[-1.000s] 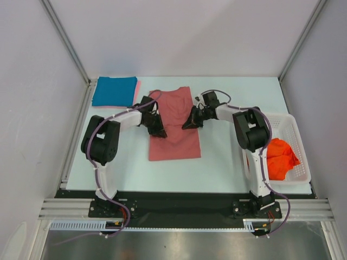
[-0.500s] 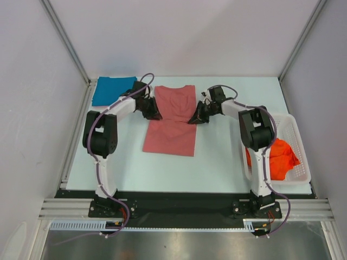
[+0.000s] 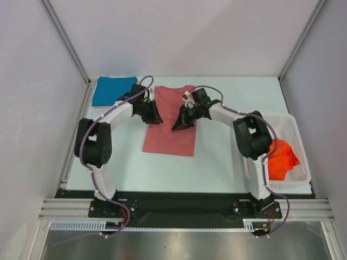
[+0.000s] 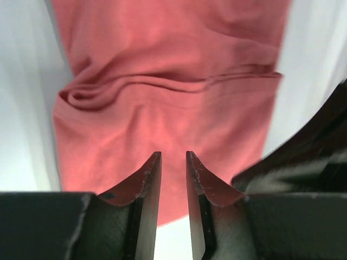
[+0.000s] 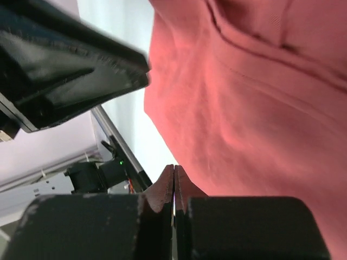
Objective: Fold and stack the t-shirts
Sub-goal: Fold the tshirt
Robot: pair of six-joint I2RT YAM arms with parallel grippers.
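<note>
I am partway through folding the red shirt [image 3: 169, 138], which lies flat in the middle of the counter [image 3: 227, 157] with its collar end far and its hem near. It already looks like a narrow strip with the sleeves tucked in, so I judge the side folds done and the end-to-end fold not yet made. My left wrist view shows a soft ridge of cloth running across the shirt.

My left jaws hover at the shirt's far-left edge. They are parted by a narrow gap, and I see nothing in it but the shirt below. My right jaws sit over the shirt's right side. They are pressed tight together, and I can see no cloth caught between them.

A folded blue shirt [image 3: 111, 91] lies in the far-left corner, near this one but apart from it. More orange shirts [image 3: 282, 154] wait in the white basket [image 3: 295, 127] on the right.

For the next move, I judge that each set of jaws must pinch one corner of the same end. They should carry it evenly over the other end, so the edges meet without dragging the layer beneath. The shirt can then go onto the blue one.
</note>
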